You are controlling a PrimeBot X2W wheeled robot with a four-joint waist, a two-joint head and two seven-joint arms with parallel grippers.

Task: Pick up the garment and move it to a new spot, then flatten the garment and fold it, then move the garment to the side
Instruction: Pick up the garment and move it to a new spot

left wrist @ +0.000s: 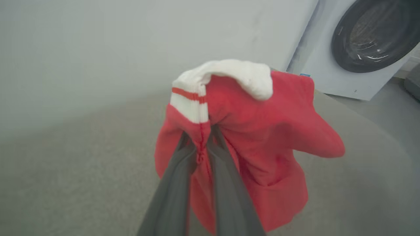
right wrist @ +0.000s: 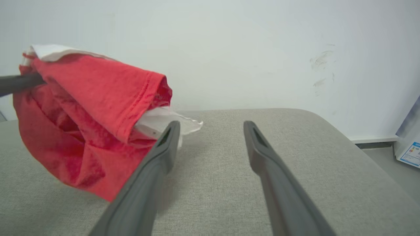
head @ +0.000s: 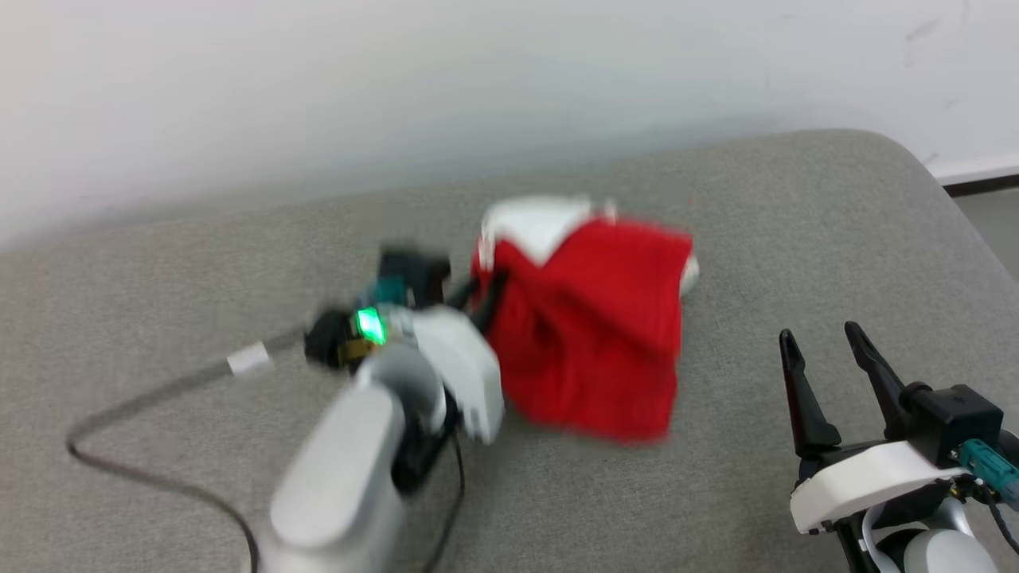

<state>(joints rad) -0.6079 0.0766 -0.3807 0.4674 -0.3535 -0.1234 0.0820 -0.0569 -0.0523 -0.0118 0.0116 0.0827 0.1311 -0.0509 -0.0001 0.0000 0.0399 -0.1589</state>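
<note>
One garment [head: 597, 334], red with white parts, hangs bunched from the left gripper [head: 484, 293] over a gray cushion [head: 796, 231]. That gripper is clamped on it: in the left wrist view its two dark fingers [left wrist: 177, 183] meet on a red seam just below a white band crossed by one red stripe [left wrist: 188, 94], so the left gripper [left wrist: 200, 137] pinches the garment [left wrist: 262, 131] at that trim. One white sleeve [left wrist: 236, 73] flops over the top of the bundle. Whether the lowest fold touches the cushion [left wrist: 65, 180] I cannot tell; the head view is blurred there.

In the right wrist view the garment [right wrist: 88, 98] sits at the left, above the cushion [right wrist: 213, 183], with two white patches showing: one at the top [right wrist: 49, 52] and one poking out low beside the hem [right wrist: 164, 119]. A finger of the left gripper [right wrist: 19, 83] enters it from the left edge.

The right gripper [head: 820, 334] is open and holds nothing, its two fingers spread apart and pointing up the head view, well to the right of the garment. In its own wrist view the right gripper [right wrist: 211, 126] shows cushion between the fingers.

One green light [head: 368, 325] glows on the left wrist. One dark cable [head: 143, 402] with one white tag [head: 248, 360] loops over the cushion. One washing machine [left wrist: 328, 75] with a round dark door [left wrist: 370, 36] stands beyond the cushion's corner, against a white wall [head: 398, 79].
</note>
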